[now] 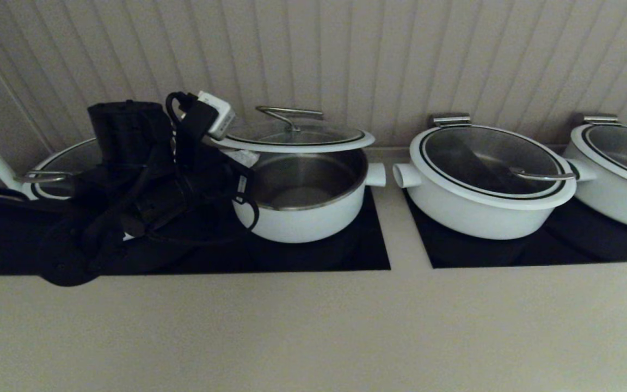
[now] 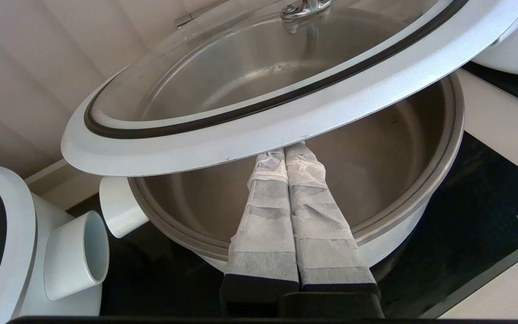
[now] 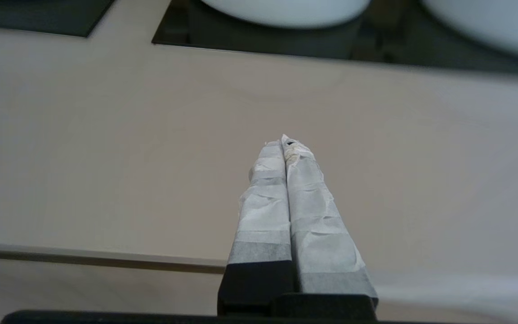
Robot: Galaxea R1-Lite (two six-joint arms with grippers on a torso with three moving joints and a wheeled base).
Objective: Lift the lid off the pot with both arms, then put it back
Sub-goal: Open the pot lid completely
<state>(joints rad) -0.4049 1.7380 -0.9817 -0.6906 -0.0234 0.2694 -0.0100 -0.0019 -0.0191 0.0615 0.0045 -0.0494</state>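
I've got the left gripper (image 2: pixel 285 150) under the lid's (image 1: pixel 292 136) white rim, fingers (image 2: pixel 265 216) pressed together, and the lid sits tilted above the open pot (image 1: pixel 305 209) on the black cooktop (image 1: pixel 319 256). My right gripper (image 3: pixel 284 141) hangs over the bare surface (image 3: pixel 106 148), fingers pressed together, holding nothing.

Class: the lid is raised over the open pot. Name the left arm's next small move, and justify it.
Probably lower the lid slowly, level, back onto the pot. The left gripper, fingers together, props the rim from underneath, so the lid hangs above the pot. The right gripper is shut over the counter, giving no support.
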